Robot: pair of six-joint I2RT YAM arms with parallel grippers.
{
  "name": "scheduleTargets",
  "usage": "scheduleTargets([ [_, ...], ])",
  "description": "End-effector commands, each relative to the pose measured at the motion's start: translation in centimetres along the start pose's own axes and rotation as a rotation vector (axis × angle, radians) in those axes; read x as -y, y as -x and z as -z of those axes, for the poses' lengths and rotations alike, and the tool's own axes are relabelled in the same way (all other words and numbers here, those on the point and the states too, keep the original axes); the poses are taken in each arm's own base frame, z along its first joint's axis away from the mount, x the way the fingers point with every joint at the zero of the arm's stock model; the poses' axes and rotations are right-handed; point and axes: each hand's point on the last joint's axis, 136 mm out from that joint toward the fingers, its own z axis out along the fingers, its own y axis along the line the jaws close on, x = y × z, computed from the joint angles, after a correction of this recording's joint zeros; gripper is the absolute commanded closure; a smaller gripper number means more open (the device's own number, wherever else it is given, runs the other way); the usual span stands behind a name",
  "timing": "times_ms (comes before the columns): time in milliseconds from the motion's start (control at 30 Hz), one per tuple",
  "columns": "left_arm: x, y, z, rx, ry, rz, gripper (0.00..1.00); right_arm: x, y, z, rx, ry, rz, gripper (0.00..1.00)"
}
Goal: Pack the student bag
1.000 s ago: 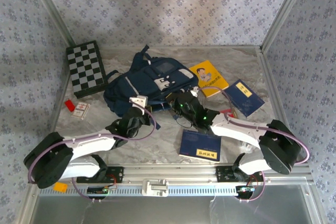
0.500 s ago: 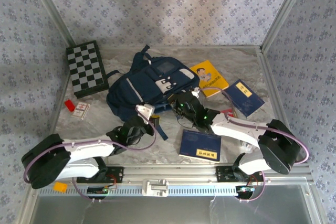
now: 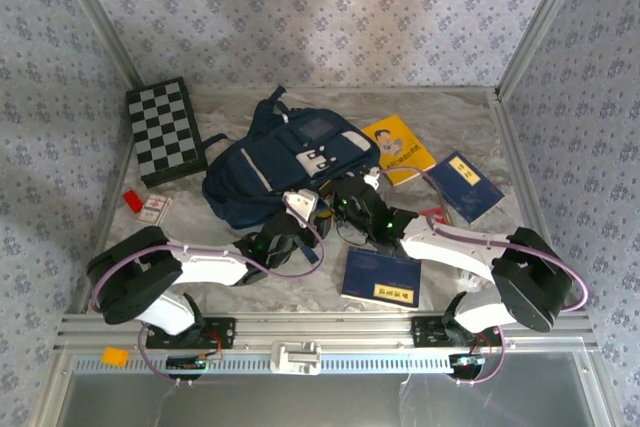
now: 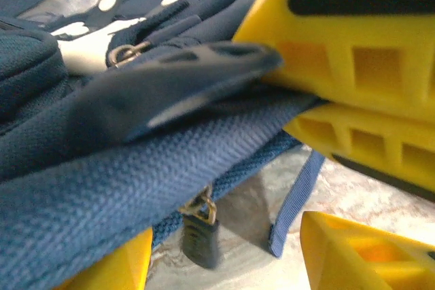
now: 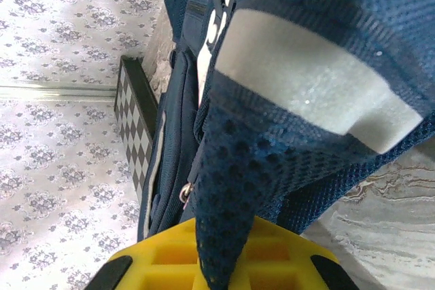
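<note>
Navy canvas marks the student bag, which lies in the middle of the marble table, front pockets upward and its near edge turned toward both arms. The things to pack lie around it: a yellow book and a dark blue book to its right, another blue book nearer the arm bases, and a chessboard to its left. None of them is inside, so the packing looks hardly begun. The step in hand seems to be getting the bag's mouth open.

That would explain the grips. The right gripper sits at the bag's near right corner with its jaws pressed together on a fold of the bag's blue mesh padding, which in the right wrist view runs straight down into the yellow fingers. Held so, it probably anchors or lifts that edge. The left gripper is just beside it at the same edge. In the left wrist view its yellow fingers stand well apart and hold nothing. The bag's woven edge lies over one of them, and a dark zip pull and a loose blue strap hang in the gap. The zip pull looks like its target, though catching slack fabric instead is a risk.
</note>
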Motion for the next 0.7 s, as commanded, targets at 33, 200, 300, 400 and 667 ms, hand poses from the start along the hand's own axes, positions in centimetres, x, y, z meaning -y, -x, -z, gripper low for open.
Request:
scheduleTargets([
  [33, -1.7, 4.0, -0.7, 0.139, 0.142, 0.053, 0.42, -3.5, -0.4, 0.6, -0.002, 0.098, -0.014, 1.0],
  [200, -2.4, 5.3, -1.0, 0.173, 0.189, 0.052, 0.57, -3.1, -0.8, 0.4, -0.012, 0.096, -0.021, 1.0],
  [300, -2.5, 6.0, -1.4, 0.181, 0.192, 0.039, 0.66, -2.9, -1.0, 0.4, -0.016, 0.09, -0.019, 1.0],
  [400, -3.1, 6.4, -1.3, 0.186, 0.21, 0.037, 0.82, -2.6, -1.1, 0.2, -0.017, 0.084, -0.023, 1.0],
  [667, -4.7, 6.0, -0.2, 0.164, 0.227, 0.035, 1.0, -2.8, -0.5, 0.3, -0.001, 0.085, -0.02, 1.0],
])
